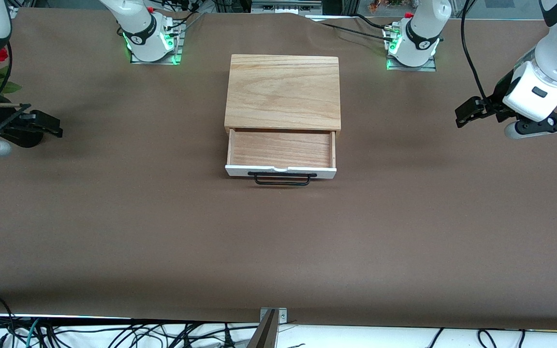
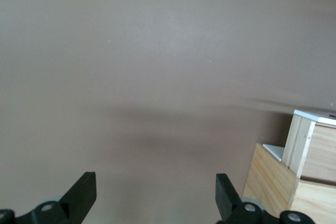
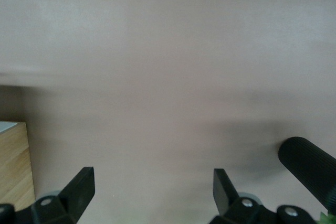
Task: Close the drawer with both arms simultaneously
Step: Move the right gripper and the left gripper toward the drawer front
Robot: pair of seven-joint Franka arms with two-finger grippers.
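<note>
1. The left hand (image 1: 467, 112) hangs over bare counter (image 1: 404, 217) at the left arm's end, fingers (image 2: 81, 192) spread wide, holding nothing.
2. The right hand (image 1: 49, 124) hangs over the counter at the right arm's end, also wide and empty.
3. Between the two hands, well apart from each, the drawer (image 1: 281, 152) stands pulled out of its wooden box (image 1: 283, 92), handle (image 1: 282, 179) toward the front camera.

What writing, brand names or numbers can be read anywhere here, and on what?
None can be read.
Round dark marks on the two arm bases: too small to read.
The drawer and its box: no writing shows.
</note>
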